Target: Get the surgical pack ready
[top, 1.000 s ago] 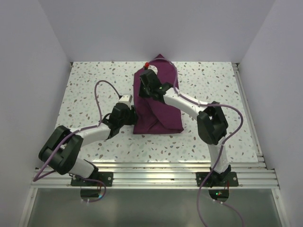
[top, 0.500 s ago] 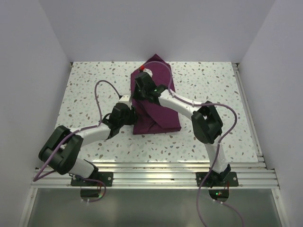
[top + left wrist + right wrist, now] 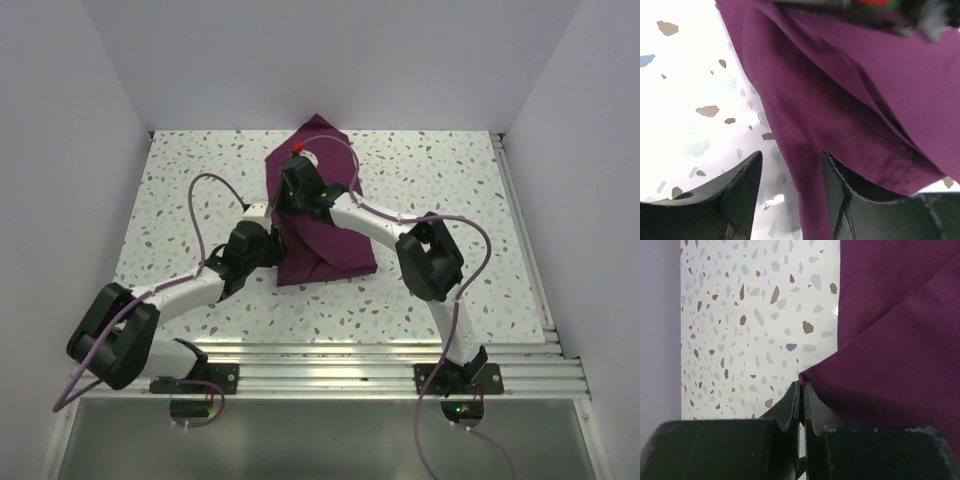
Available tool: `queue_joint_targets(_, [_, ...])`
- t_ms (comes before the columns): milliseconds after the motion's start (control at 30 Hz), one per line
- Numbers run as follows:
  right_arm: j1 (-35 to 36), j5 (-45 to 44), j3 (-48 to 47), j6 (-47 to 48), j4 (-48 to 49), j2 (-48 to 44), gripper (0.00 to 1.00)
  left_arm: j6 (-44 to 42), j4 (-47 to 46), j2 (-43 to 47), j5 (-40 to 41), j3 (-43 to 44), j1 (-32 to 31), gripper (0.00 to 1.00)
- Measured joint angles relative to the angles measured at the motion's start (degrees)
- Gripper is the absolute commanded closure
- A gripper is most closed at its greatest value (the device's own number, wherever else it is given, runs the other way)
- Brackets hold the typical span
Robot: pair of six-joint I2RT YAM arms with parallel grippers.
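Note:
The surgical pack [image 3: 335, 245] is a plum-purple cloth bundle in the middle of the speckled table. Its far flap is lifted and drawn toward the left. My right gripper [image 3: 290, 195] hangs over the bundle's left far part. In the right wrist view the right gripper [image 3: 801, 390] is shut on a corner of the purple cloth [image 3: 890, 340]. My left gripper [image 3: 268, 232] sits at the bundle's left edge. In the left wrist view the left gripper [image 3: 792, 175] is open, and a fold of the cloth [image 3: 840, 100] runs down between its fingers [image 3: 740, 192] without being pinched.
White walls close in the speckled table [image 3: 180, 200] at the back and on both sides. A metal rail [image 3: 320, 372] crosses the near edge, and a second rail [image 3: 525, 230] runs along the right side. A purple cable [image 3: 215, 190] loops above the left arm.
My right gripper has carried the cloth flap leftward across the bundle. The left gripper has barely moved, staying at the bundle's left edge.

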State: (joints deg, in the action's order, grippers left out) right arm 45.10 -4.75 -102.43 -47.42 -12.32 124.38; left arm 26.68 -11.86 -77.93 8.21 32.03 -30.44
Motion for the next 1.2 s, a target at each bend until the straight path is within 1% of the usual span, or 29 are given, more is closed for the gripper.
queue_joint_targets(200, [0.07,1.16,-0.02,-0.63,1.33,0.42,0.93,2.19,5.77,8.92,1.68,-1.03,0.00,0.41])
queue_joint_targets(300, [0.11,1.86,0.04,-1.14,2.78,1.20,0.87,2.84,9.70,13.86,2.73,-1.57,0.04,0.41])
queue_joint_targets(333, [0.13,2.19,0.04,-1.46,3.23,1.68,0.81,2.91,10.86,15.13,3.02,-1.57,0.15,0.41])
queue_joint_targets(400, [0.22,3.30,0.31,-2.14,4.39,2.54,0.77,3.15,12.52,16.48,3.34,-1.55,0.74,0.41])
queue_joint_targets(433, [0.26,3.87,0.48,-2.43,4.85,2.93,0.70,3.28,13.29,16.61,3.41,-1.55,1.29,0.41])
queue_joint_targets(467, [0.31,4.52,0.68,-2.75,5.18,3.32,0.66,3.37,13.94,16.52,3.43,-1.55,1.97,0.41])
queue_joint_targets(500, [0.39,4.98,0.79,-3.08,5.60,3.74,0.56,3.74,14.64,16.37,3.41,-1.55,2.78,0.41])
queue_joint_targets(600, [0.68,6.60,1.55,-3.89,6.69,4.07,0.50,4.20,15.91,16.13,3.37,-1.55,4.55,0.41])
queue_joint_targets(700, [0.76,7.32,1.66,-3.85,7.26,4.02,0.48,4.26,16.04,16.09,3.21,-1.55,5.33,0.41])
queue_joint_targets(800, [0.50,7.45,1.66,-3.32,7.21,3.50,0.48,4.33,16.06,15.37,2.56,-1.25,5.73,0.40])
queue_joint_targets(933, [-1.40,7.72,3.56,-1.68,6.78,0.22,0.49,5.20,15.61,13.49,2.01,0.13,6.03,0.34])
queue_joint_targets(967, [-2.34,7.87,4.87,-1.14,6.75,-1.55,0.49,5.42,15.19,12.68,1.92,0.72,6.05,0.32])
queue_joint_targets(1067, [-6.54,8.90,9.42,0.22,7.06,-7.54,0.50,5.88,13.88,8.85,1.75,3.26,6.08,0.28])
queue_joint_targets(1200, [-13.16,9.18,15.17,2.49,7.06,-14.78,0.50,6.84,11.17,1.77,1.57,7.17,6.58,0.28])
